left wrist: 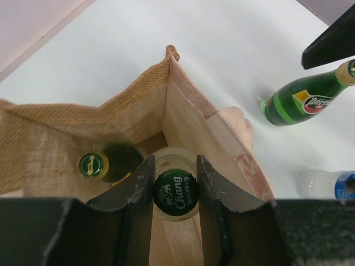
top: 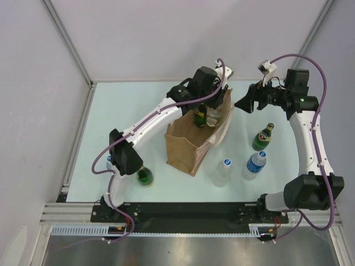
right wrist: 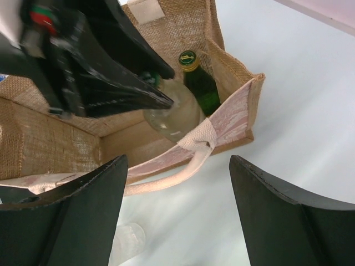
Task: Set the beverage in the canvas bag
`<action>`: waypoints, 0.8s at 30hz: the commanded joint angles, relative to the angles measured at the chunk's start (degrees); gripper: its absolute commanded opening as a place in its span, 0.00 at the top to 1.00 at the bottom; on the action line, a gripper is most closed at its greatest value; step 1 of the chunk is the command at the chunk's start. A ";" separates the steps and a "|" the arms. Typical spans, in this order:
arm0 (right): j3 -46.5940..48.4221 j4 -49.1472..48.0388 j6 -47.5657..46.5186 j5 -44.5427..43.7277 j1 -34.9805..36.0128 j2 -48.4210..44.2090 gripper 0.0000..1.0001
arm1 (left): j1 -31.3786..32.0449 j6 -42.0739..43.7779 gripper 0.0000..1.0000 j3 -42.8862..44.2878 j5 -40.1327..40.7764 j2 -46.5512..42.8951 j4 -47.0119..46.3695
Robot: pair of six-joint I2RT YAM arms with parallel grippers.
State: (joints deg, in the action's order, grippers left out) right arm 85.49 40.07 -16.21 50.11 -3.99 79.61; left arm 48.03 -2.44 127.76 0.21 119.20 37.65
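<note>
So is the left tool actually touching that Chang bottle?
Touching. The left wrist view shows the left tool clamped on the green cap of the Chang bottle, no gap either side.

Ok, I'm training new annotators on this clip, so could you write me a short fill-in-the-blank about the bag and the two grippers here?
1. The left gripper is shut on a bottle whose cap reads ___.
2. Counting the green bottle beside it, the canvas bag holds ___ bottles.
3. The right gripper grips nothing; its jaws stand ___.
Missing words: Chang; two; open.
</note>
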 commanded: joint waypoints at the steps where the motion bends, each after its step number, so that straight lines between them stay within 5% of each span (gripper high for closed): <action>1: -0.33 -2.19 1.09 2.10 -0.84 -2.09 0.20 | 0.31 2.87 1.00 0.03 -1.88 -0.64 -13.83; 24: -1.12 -0.52 -0.14 3.59 -2.60 -2.71 0.20 | -0.74 5.16 0.99 -4.89 4.19 8.77 -26.22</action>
State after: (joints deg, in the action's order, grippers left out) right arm 84.44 39.57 -16.10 52.21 -6.17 78.94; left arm 47.81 2.46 122.50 2.46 129.64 22.37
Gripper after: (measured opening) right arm 0.796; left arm 0.365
